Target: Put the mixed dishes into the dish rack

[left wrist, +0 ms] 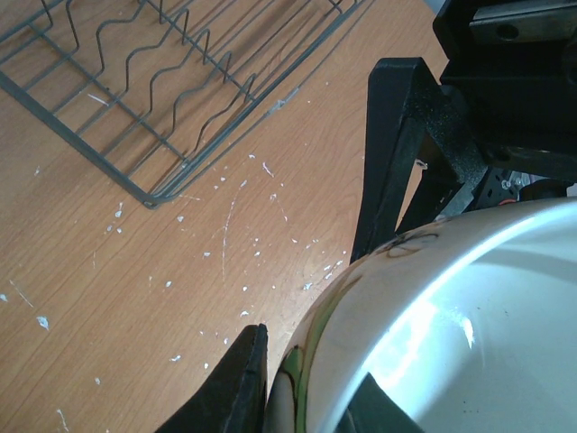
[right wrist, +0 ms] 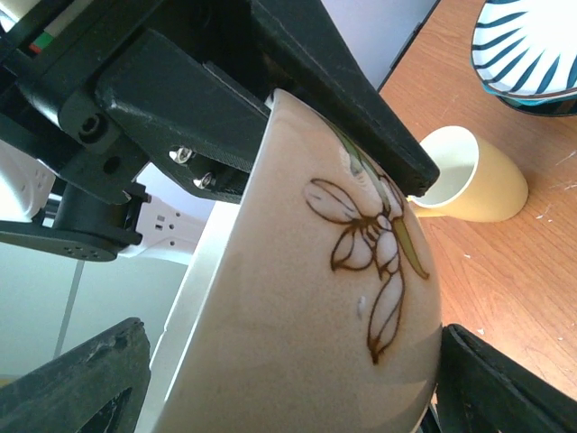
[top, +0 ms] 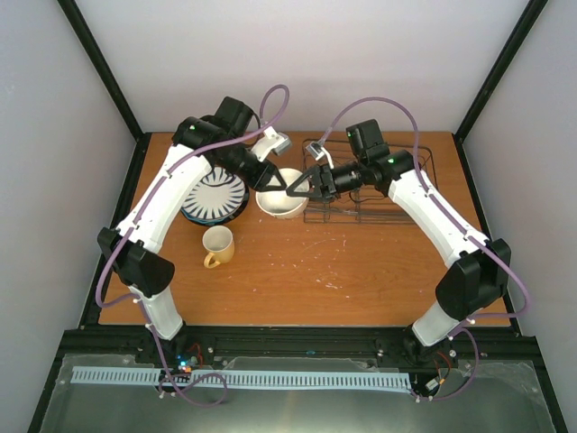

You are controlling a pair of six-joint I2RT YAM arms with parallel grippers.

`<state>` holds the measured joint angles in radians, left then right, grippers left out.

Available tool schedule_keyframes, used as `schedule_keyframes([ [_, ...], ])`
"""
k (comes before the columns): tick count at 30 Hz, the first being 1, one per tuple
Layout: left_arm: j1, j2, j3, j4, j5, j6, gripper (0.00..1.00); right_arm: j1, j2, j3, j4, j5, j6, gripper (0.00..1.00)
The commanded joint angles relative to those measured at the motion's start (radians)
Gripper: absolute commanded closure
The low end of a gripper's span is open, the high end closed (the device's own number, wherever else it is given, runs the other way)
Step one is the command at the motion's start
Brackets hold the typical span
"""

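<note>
I see a wooden table, orange-brown and flecked with white specks; on its left side sits a striped plate stacked on a teal plate; a pale yellow mug stands upright just in front of them; the wire dish rack lies at the far right.

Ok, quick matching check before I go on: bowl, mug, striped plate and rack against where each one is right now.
1. small white bowl
2. pale yellow mug
3. striped plate
4. dish rack

A. farthest right of the four
B. stacked on the teal plate
C. rim pinched by the left pincer
D. standing alone, nearer the front than both plates

Pairs: 1-C, 2-D, 3-B, 4-A
</note>
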<state>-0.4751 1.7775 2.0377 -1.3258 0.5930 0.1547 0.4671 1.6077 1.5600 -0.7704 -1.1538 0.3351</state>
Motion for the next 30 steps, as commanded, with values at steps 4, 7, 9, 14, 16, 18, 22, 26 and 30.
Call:
schedule_keyframes([
  [4,0.001,-0.044,0.072,0.283,0.053,-0.052,0.99,0.105,0.011,-0.034,-0.061,-0.206,0.019,0.45],
  [7,0.001,-0.049,0.066,0.281,0.046,-0.051,0.99,0.106,0.012,-0.033,-0.05,-0.213,0.028,0.66],
  [9,0.001,-0.054,0.063,0.281,0.04,-0.05,0.99,0.108,0.012,-0.032,-0.046,-0.215,0.033,0.75],
  [14,0.002,-0.058,0.056,0.28,0.031,-0.049,1.0,0.108,0.013,-0.035,-0.049,-0.204,0.034,0.97],
  [16,0.001,-0.059,0.055,0.28,0.028,-0.049,0.99,0.108,0.014,-0.034,-0.05,-0.206,0.033,0.97],
  [18,0.001,-0.058,0.055,0.281,0.027,-0.049,0.99,0.108,0.015,-0.03,-0.055,-0.197,0.03,0.97],
  [22,0.001,-0.054,0.055,0.28,0.019,-0.047,0.99,0.104,0.036,-0.002,-0.12,-0.151,-0.011,0.97],
  [26,0.002,-0.048,0.052,0.285,0.012,-0.043,1.0,0.092,0.047,0.013,-0.15,-0.113,-0.03,0.97],
  [30,0.002,-0.023,0.059,0.305,0.002,-0.041,0.99,0.054,0.046,0.016,-0.175,-0.069,-0.044,0.97],
])
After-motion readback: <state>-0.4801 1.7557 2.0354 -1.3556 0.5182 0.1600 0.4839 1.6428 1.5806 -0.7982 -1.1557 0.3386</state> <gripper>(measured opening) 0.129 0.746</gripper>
